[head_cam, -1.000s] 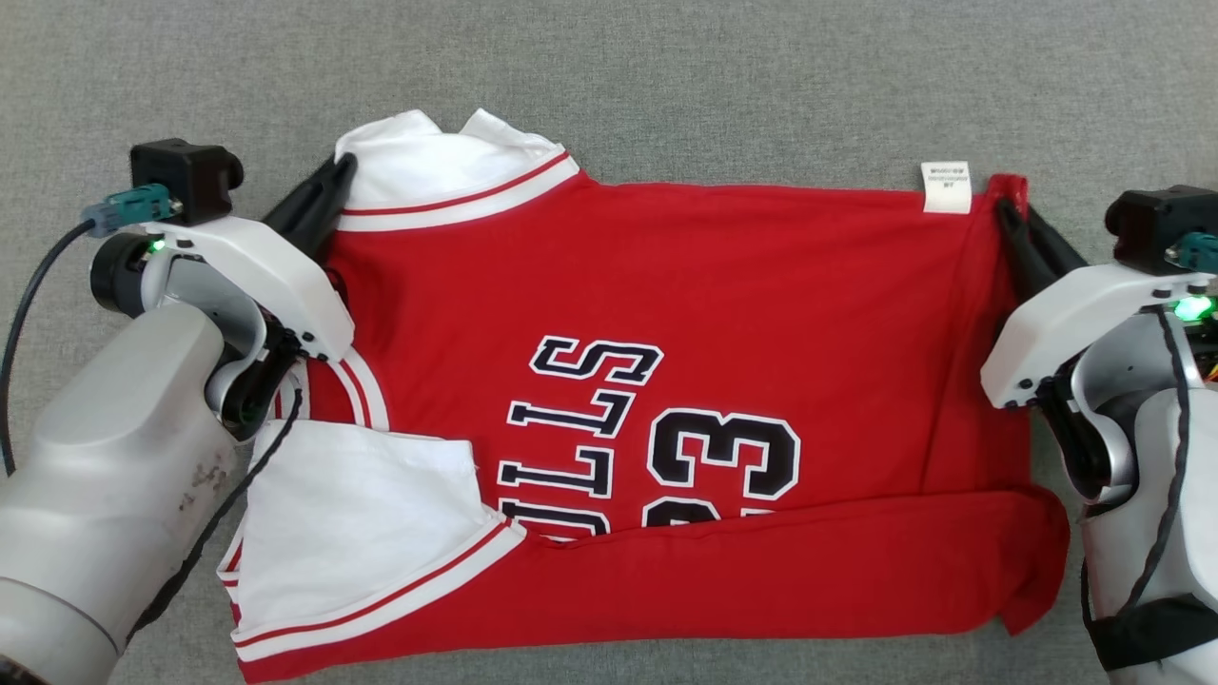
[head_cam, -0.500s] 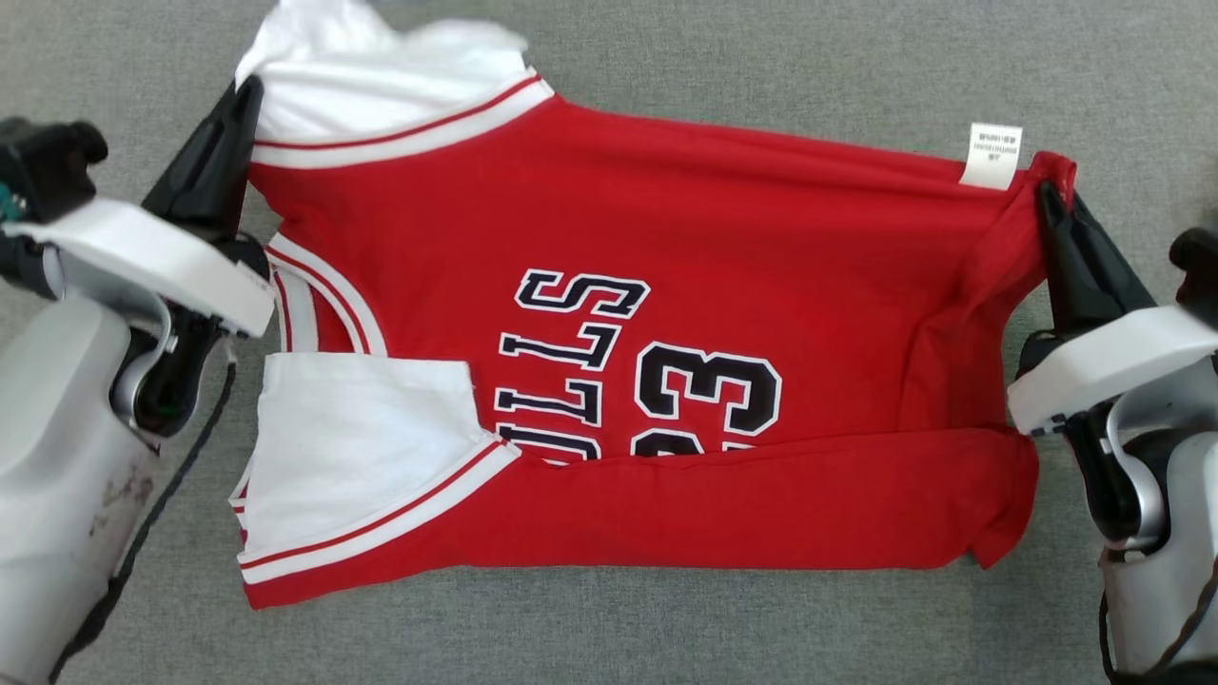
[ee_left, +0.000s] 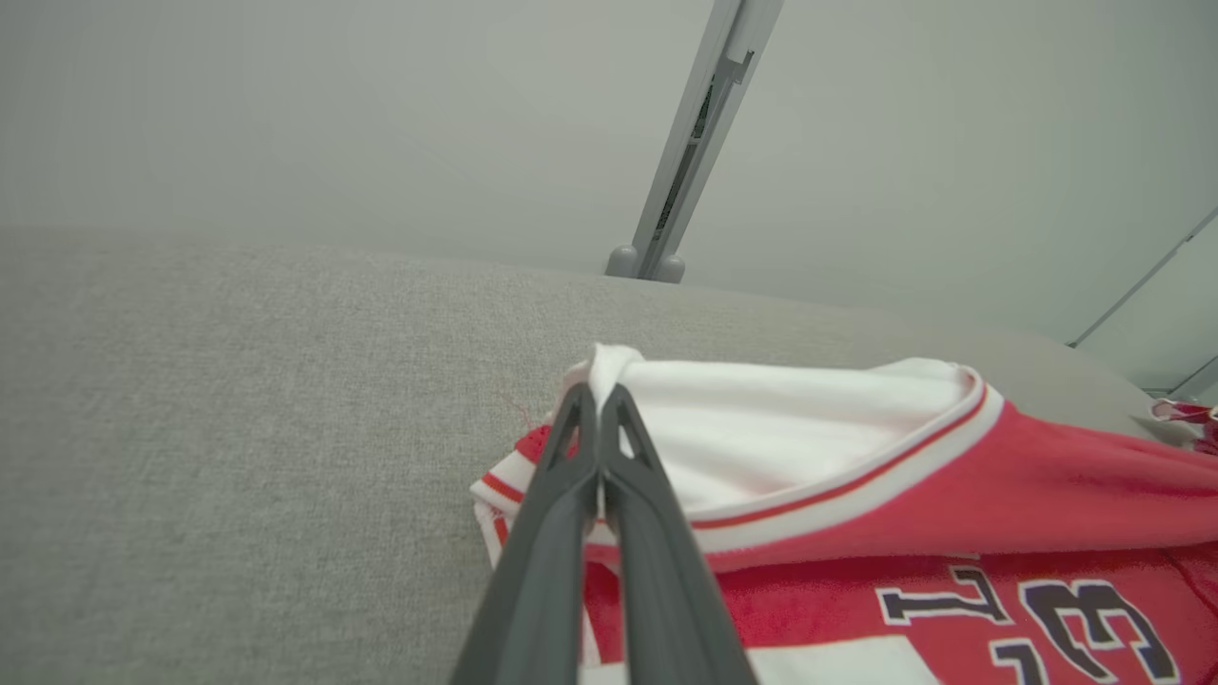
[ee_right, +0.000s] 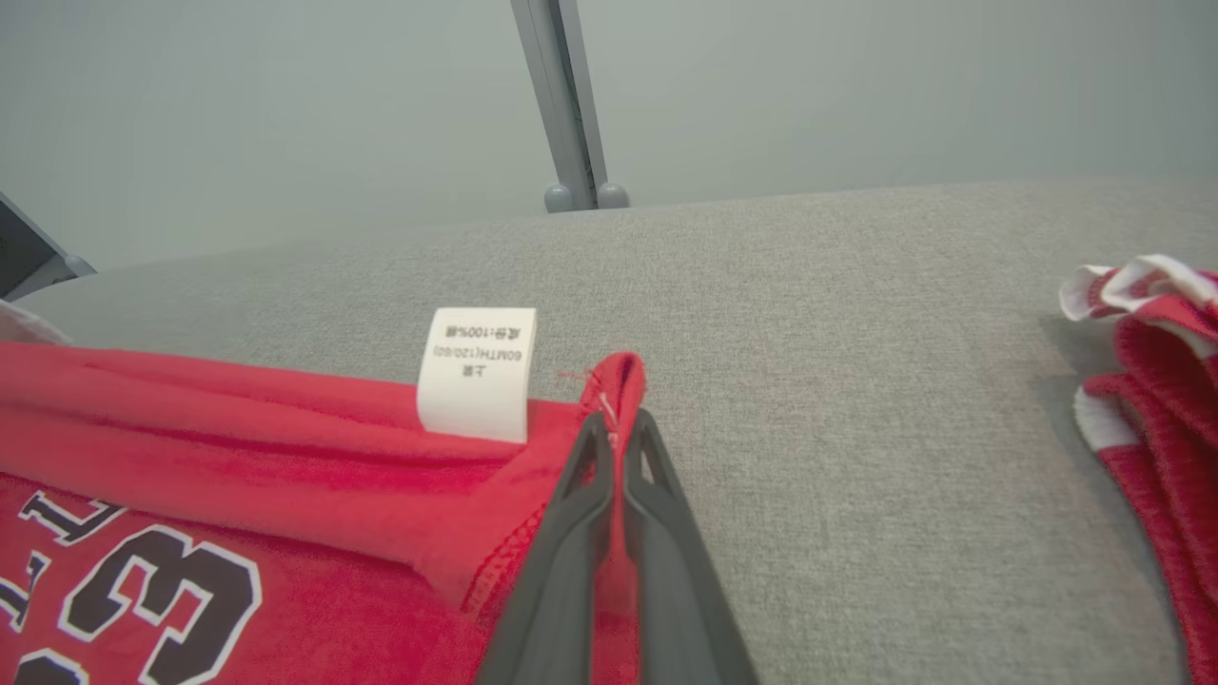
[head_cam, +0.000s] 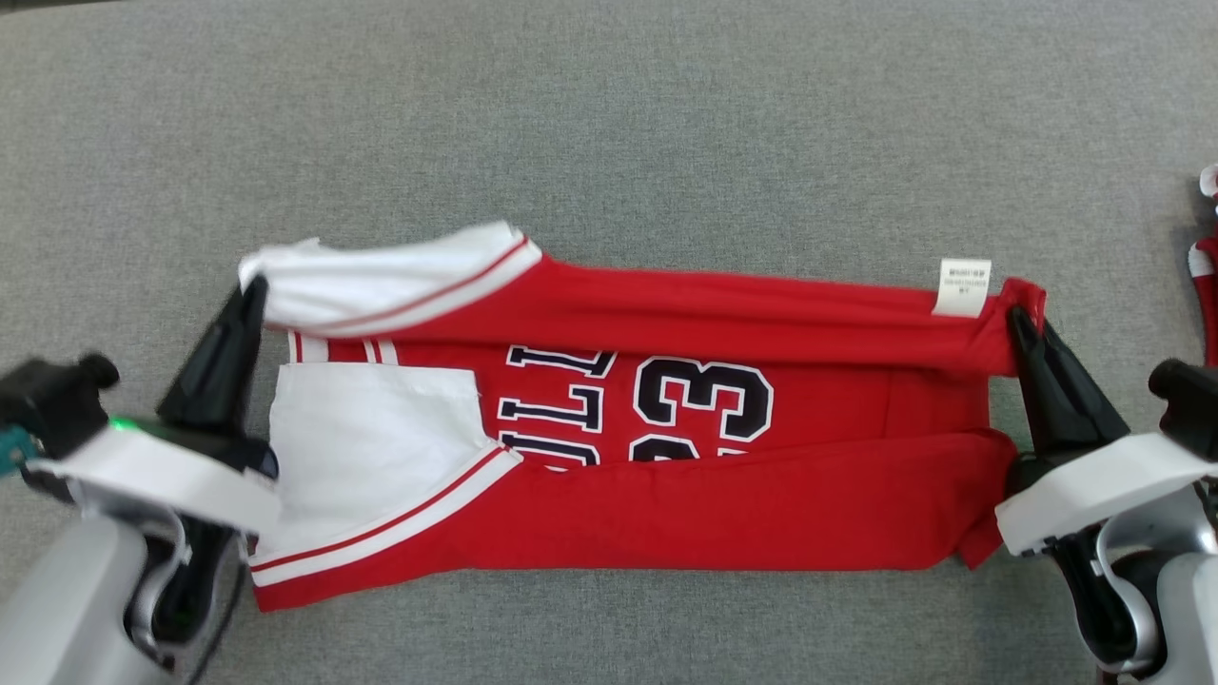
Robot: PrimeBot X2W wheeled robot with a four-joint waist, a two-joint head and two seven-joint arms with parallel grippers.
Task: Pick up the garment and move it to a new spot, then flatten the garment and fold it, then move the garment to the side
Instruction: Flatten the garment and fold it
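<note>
The garment (head_cam: 666, 514) is a red jersey with white sleeves and dark lettering, lying across the grey surface. Its near edge is folded over the middle, and its far edge is lifted and drawn toward me over the lettering. My left gripper (head_cam: 255, 287) is shut on the white sleeve corner (ee_left: 609, 366) at the far left. My right gripper (head_cam: 1016, 316) is shut on the red hem corner (ee_right: 618, 381) at the far right, beside a white care label (ee_right: 478, 373).
A second red and white cloth (ee_right: 1156, 352) lies bunched at the right edge of the grey surface (head_cam: 609, 143). A grey post (ee_left: 699, 133) stands behind the far edge against a pale wall.
Both grippers have pulled the garment's far edge toward me, so it now covers the top of the lettering. The head camera's view has also shifted.
</note>
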